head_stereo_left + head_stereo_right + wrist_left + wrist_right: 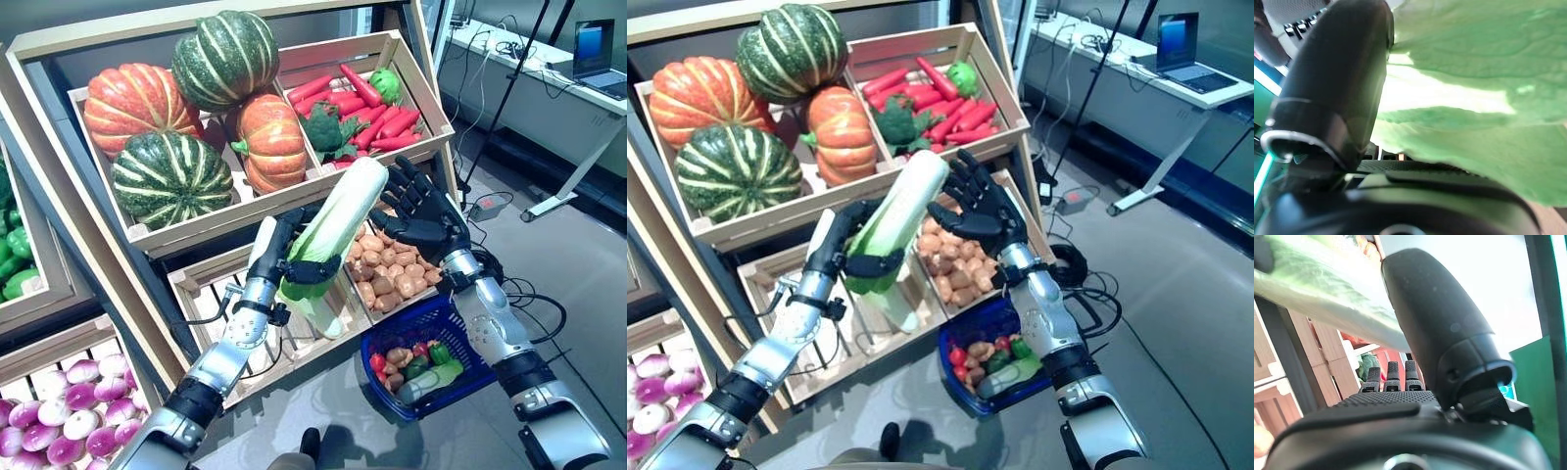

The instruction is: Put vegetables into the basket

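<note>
- The left hand (1400, 205) fills the near edge of its wrist view, a dark bulk with a ribbed strip along its top.
- Its thumb (1337, 93), black and glossy, stands up and presses against the cabbage (1474, 98).
- Pale green leaves, veined and lit almost white through the middle, take up most of the view past the thumb.
- A wooden slat (1552, 223) shows in one corner beneath the leaves.
</note>
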